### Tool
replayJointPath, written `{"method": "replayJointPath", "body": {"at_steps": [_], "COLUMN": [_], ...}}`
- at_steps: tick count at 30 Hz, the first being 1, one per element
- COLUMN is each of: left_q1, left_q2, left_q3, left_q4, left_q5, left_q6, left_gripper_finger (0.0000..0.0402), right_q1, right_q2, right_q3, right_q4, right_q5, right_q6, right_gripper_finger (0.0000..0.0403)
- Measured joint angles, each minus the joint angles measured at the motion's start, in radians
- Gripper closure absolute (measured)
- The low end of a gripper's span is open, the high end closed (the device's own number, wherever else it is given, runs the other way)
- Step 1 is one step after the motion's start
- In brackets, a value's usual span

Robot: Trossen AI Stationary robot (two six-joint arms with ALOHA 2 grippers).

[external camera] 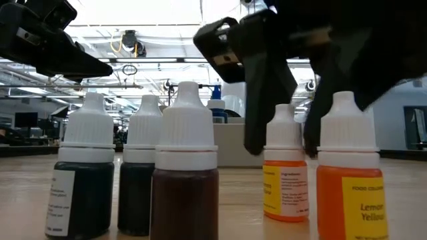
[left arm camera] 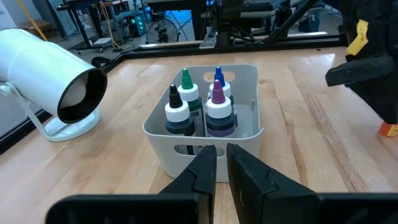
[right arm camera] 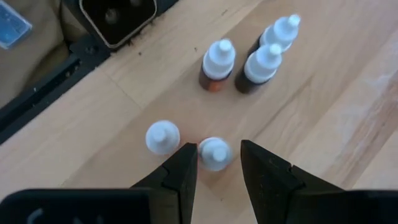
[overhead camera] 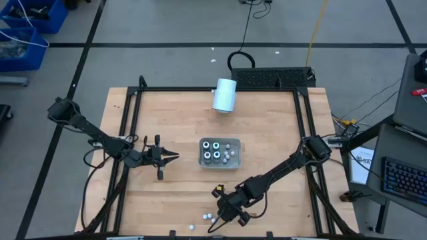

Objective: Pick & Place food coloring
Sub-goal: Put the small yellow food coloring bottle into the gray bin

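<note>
Around an orange bottle (right arm camera: 215, 154) (upright), right tool (right arm camera: 217, 163) open.

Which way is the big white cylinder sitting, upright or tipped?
Tipped. The white cylinder is held tilted above the table on a stand, dark open end facing the tray.

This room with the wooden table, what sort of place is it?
Most likely a robotics lab or workshop. Two robot arms work at a black-framed wooden table, blue storage bins and cables lie on the taped floor, and a keyboard sits on a desk beside it.
</note>
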Motion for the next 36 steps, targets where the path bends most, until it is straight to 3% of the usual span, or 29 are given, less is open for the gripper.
{"method": "replayJointPath", "body": {"at_steps": [9, 20, 25, 30, 36], "left_q1": [0.000, 0.000, 0.000, 0.000, 0.000], "left_q2": [0.000, 0.000, 0.000, 0.000, 0.000], "left_q3": [0.000, 0.000, 0.000, 0.000, 0.000], "left_q4": [0.000, 0.000, 0.000, 0.000, 0.001], "left_q5": [0.000, 0.000, 0.000, 0.000, -0.001], "left_q6": [0.000, 0.000, 0.000, 0.000, -0.001], "left_gripper_finger": [0.0355, 0.0355, 0.0355, 0.0355, 0.0355], "right_q1": [0.000, 0.000, -0.004, -0.042, -0.116], "right_q2": [0.000, 0.000, -0.034, -0.177, -0.371], "right_q3": [-0.006, -0.006, -0.007, -0.006, -0.005], "right_q4": [0.026, 0.046, 0.001, -0.101, -0.230], "right_q5": [0.000, -0.077, -0.061, 0.061, 0.321], "right_q6": [-0.002, -0.005, -0.047, -0.053, -0.032], "right_gripper_finger": [0.0292, 0.0362, 0.0364, 0.0361, 0.0363]}}
